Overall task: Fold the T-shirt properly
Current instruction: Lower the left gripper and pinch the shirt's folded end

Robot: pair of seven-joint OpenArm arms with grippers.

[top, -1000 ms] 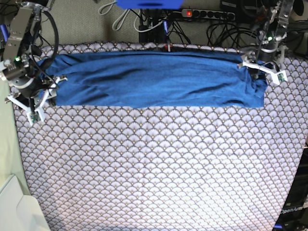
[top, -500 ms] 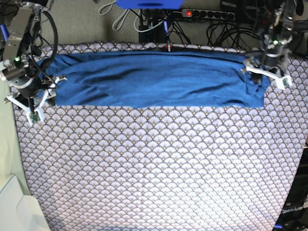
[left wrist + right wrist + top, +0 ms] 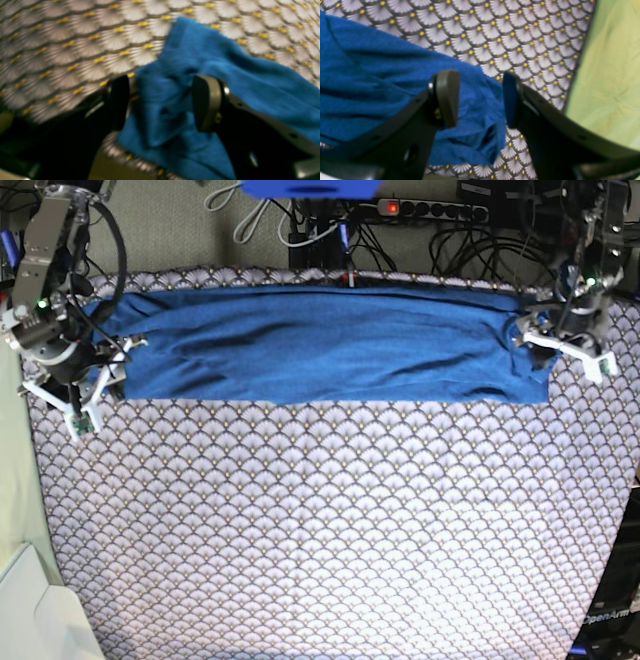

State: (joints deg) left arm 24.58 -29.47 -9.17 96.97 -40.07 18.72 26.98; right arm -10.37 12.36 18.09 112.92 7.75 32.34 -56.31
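Note:
The blue T-shirt (image 3: pixel 310 345) lies folded into a long band across the back of the table. My left gripper (image 3: pixel 562 352) hovers at the band's right end. In the left wrist view it (image 3: pixel 161 102) is open, with a rumpled end of the T-shirt (image 3: pixel 200 50) lying between and under its fingers (image 3: pixel 206 102). My right gripper (image 3: pixel 85 385) sits at the band's left end. In the right wrist view it (image 3: pixel 478 100) is open too, and the T-shirt (image 3: pixel 370 75) edge lies between its fingers (image 3: pixel 447 97).
The scallop-patterned tablecloth (image 3: pixel 320 530) covers the table. A power strip (image 3: pixel 430 210) and cables lie behind the back edge. A pale green surface (image 3: pixel 607 75) borders the cloth beside my right gripper. A white box (image 3: pixel 40 620) sits at the front left corner.
My left gripper has moved outward and a little toward the front at the shirt's right end, jaws widening slightly. My right gripper has shifted slightly inward toward the shirt's left end.

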